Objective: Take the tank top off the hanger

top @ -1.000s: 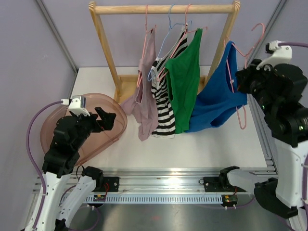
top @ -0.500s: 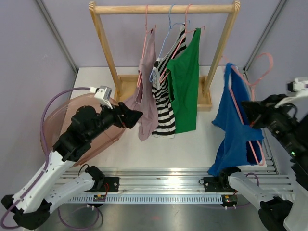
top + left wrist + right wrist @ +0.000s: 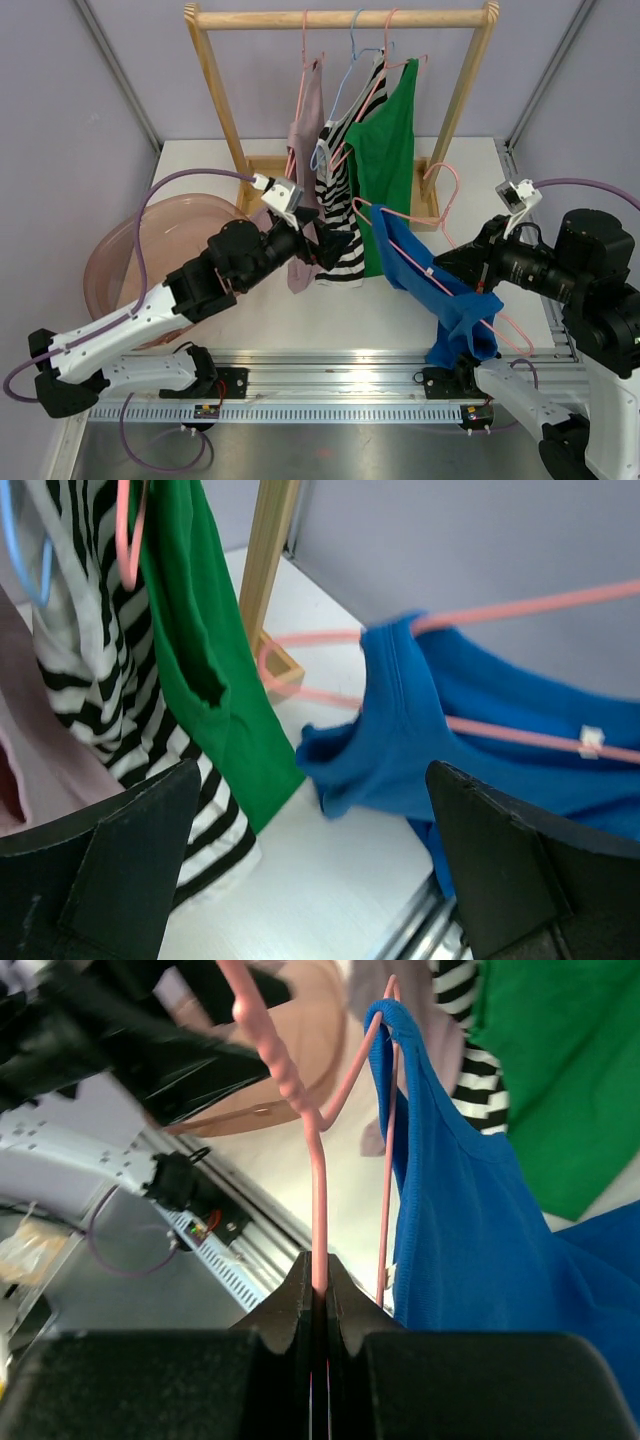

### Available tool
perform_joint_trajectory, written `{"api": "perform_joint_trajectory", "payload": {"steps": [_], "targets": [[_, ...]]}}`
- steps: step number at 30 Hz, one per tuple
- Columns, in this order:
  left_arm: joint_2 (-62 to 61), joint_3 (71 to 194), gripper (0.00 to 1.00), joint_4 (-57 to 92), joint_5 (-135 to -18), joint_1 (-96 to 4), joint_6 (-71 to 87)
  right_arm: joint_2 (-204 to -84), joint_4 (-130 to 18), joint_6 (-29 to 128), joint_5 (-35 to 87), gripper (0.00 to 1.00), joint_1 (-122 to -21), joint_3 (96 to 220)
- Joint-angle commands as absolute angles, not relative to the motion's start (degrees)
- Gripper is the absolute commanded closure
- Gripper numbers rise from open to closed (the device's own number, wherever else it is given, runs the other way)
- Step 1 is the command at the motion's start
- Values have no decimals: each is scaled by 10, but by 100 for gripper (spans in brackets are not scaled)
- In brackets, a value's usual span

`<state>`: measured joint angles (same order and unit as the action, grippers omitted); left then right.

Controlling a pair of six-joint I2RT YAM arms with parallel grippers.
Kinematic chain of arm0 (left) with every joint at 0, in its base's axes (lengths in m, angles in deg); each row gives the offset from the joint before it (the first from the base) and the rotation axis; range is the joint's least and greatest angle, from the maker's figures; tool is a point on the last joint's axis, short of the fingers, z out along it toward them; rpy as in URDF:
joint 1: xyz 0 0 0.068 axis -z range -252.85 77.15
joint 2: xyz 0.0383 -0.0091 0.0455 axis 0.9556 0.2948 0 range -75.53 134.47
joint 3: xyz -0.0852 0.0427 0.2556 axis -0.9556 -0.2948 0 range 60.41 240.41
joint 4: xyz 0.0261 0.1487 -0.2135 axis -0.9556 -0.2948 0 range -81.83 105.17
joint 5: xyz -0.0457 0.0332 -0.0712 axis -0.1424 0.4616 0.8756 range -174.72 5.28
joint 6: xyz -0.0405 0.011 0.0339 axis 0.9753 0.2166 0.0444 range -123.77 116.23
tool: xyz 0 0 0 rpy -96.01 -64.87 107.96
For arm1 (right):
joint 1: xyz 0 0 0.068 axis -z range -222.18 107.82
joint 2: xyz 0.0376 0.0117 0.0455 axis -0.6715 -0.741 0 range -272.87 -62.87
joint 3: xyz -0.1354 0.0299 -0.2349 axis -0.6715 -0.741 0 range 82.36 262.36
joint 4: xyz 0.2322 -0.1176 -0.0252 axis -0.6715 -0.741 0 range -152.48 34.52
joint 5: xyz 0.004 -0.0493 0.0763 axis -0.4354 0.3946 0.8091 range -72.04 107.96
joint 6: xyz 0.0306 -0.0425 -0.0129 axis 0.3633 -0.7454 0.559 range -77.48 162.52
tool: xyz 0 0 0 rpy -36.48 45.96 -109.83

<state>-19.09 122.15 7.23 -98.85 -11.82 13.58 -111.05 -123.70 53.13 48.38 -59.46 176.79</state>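
Blue tank top (image 3: 450, 310) hangs on a pink hanger (image 3: 318, 1190) off the wooden rack (image 3: 340, 18), tilted above the table (image 3: 330, 310). My right gripper (image 3: 320, 1280) is clenched on the hanger's wire. My left gripper (image 3: 310, 780) is spread wide, holding nothing, near the top's strap.

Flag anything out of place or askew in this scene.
The blue tank top is off the wooden rack. Its pink hanger, pinched in the right fingers, is steeply tilted, and the top sags in a bunch toward the low end.
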Motion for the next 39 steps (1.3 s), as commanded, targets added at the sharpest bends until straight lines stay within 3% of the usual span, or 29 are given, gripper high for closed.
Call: {"api": "perform_joint_trajectory", "payload": {"steps": [1, 6, 9, 13, 16, 17, 20, 26, 29, 34, 39], "targets": [[-148, 1275, 1, 149, -1027, -109, 102, -1101, -1175, 540, 579, 100, -608, 1774], [-102, 1297, 3, 194, -984, -98, 101, -1095, -1170, 539, 594, 100, -617, 1775], [-87, 1299, 15, 212, -978, -90, 98, -1092, -1169, 536, 580, 100, -622, 1778], [-67, 1319, 55, 190, -1029, -84, 93, -1088, -1173, 531, 549, 100, -633, 1782], [-63, 1318, 67, 182, -1049, -83, 87, -1087, -1176, 527, 531, 100, -639, 1782], [-63, 1317, 87, 182, -1063, -83, 85, -1088, -1174, 527, 533, 100, -642, 1782], [-70, 1319, 99, 165, -1130, -83, 99, -1089, -1176, 522, 508, 100, -646, 1775], [-111, 1292, 100, 89, -1342, -86, 168, -1093, -1191, 494, 442, 100, -706, 1761], [-143, 1285, 100, 16, -1388, -112, 226, -1089, -1199, 465, 455, 100, -760, 1752], [-190, 1281, 100, -78, -1340, -183, 292, -1060, -1200, 407, 528, 100, -816, 1739], [-220, 1264, 100, -57, -1243, -194, 266, -1058, -1180, 397, 534, 100, -824, 1746]]}}
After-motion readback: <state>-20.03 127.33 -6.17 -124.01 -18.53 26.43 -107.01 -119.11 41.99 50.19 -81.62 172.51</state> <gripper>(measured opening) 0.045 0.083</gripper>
